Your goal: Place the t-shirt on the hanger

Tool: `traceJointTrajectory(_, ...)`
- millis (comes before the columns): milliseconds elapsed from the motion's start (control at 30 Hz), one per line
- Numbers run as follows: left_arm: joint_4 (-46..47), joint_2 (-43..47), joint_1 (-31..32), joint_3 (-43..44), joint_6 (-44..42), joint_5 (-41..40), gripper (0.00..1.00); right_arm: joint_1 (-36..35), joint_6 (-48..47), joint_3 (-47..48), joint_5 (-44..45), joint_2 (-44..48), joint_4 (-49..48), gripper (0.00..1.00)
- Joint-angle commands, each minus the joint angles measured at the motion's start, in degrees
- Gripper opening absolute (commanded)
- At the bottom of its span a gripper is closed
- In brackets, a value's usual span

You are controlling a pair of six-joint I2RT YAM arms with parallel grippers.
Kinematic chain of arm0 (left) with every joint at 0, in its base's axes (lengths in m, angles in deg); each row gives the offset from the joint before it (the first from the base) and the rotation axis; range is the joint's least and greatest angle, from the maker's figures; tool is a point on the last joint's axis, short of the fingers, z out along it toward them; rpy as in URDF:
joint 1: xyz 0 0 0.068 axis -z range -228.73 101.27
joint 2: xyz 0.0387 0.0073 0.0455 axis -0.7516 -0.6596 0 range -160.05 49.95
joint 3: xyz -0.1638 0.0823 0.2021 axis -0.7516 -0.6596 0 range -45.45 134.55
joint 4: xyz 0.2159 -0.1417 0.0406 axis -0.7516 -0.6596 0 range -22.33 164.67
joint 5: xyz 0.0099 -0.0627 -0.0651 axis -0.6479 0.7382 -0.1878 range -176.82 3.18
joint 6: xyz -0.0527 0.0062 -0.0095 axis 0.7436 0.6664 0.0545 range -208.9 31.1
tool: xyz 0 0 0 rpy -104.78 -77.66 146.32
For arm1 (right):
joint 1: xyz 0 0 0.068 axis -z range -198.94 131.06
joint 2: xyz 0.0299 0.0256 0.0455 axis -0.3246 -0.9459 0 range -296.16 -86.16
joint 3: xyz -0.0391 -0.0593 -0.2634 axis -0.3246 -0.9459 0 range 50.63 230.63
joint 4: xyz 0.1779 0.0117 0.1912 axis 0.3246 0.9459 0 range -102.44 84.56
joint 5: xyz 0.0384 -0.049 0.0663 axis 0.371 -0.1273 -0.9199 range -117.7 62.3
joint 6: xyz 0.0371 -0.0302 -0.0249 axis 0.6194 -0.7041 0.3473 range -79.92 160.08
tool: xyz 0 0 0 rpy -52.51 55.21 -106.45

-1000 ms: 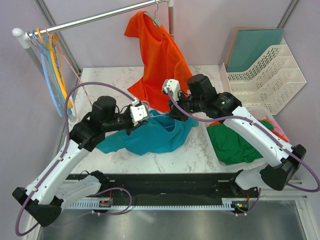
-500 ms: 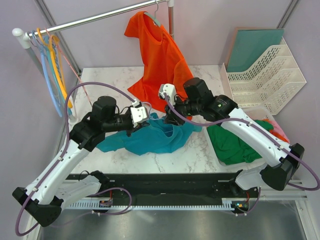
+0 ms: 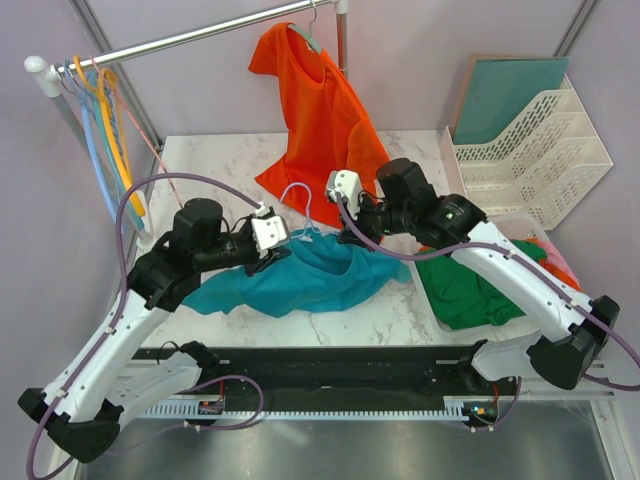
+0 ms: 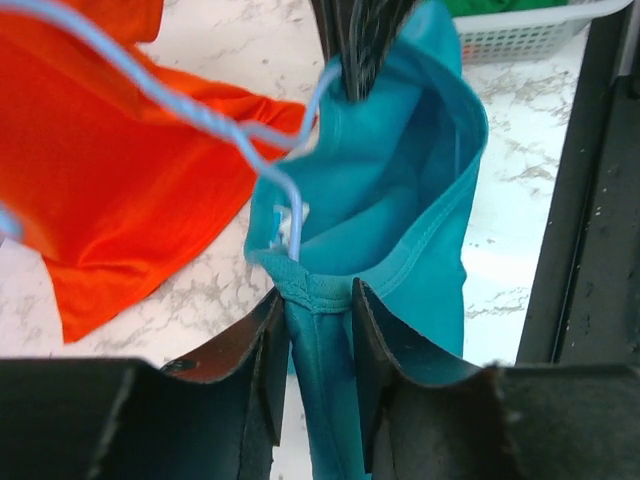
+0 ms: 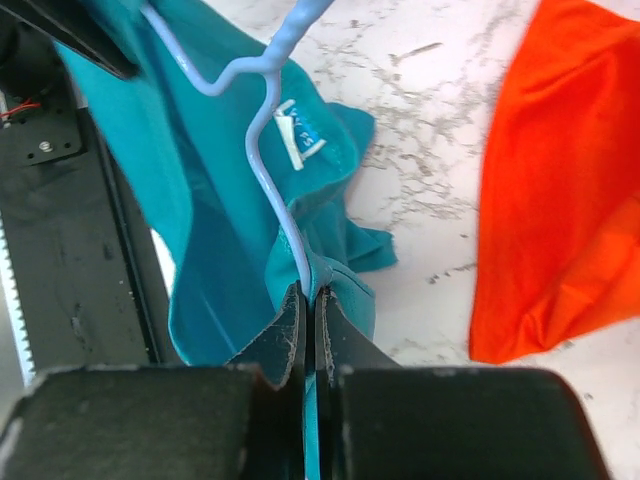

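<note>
The teal t-shirt point(image 3: 300, 278) is held up above the marble table between my arms. The pale-blue hanger point(image 3: 309, 210) pokes its hook out of the collar, its body hidden in the cloth. My right gripper point(image 3: 345, 235) is shut on one of the hanger's shoulders with a fold of collar point(image 5: 345, 260) pinched beside it; its jaws point(image 5: 310, 292) meet tight. My left gripper point(image 3: 272, 250) is at the opposite side of the collar. In the left wrist view its jaws point(image 4: 315, 300) stand apart, with the collar seam and a band of the t-shirt point(image 4: 400, 170) lying between them.
An orange t-shirt point(image 3: 320, 110) hangs from the rail point(image 3: 200, 38), its hem resting on the table just behind the grippers. Spare hangers point(image 3: 105, 130) hang at the rail's left end. A basket with a green garment point(image 3: 470, 285) and a white file tray point(image 3: 535, 150) stand at the right.
The right gripper has shut on the hanger's shoulder and collar. The left gripper's jaws have parted and it has drawn back left. The hook now shows above the stretched-out collar.
</note>
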Motion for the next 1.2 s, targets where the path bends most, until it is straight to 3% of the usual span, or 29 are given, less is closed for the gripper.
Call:
traceJointTrajectory(0, -6.48, 4.21, -0.68, 0.13, -1.79, -4.84, 0.38, 3.01, -2.82, 0.86, 3.15, 4.67, -1.73, 0.0)
traceJointTrajectory(367, -12.02, 9.67, -3.33, -1.46, -3.47, -12.23, 0.38, 4.33, -6.87, 4.73, 5.18, 8.19, 2.67, 0.0)
traceJointTrajectory(567, -11.24, 3.36, -3.33, 14.84, 2.15, -5.49, 0.5, 4.24, -6.69, 9.2, 5.44, 6.96, 1.96, 0.0)
traceJointTrajectory(700, -11.15, -3.68, -2.01, 24.01, 3.05, -2.91, 0.66, 4.24, -7.13, 15.88, 6.49, 3.27, 3.01, 0.0)
traceJointTrajectory(900, -7.81, -10.54, 1.15, 32.37, 0.94, -9.5, 0.66, 3.02, -8.54, 27.48, 10.44, -2.79, 5.3, 0.0)
traceJointTrajectory(1167, 0.01, -12.83, 6.6, 31.24, -11.18, -20.49, 0.62, -0.68, -10.03, 39.96, 13.79, -8.33, 12.59, 0.0)
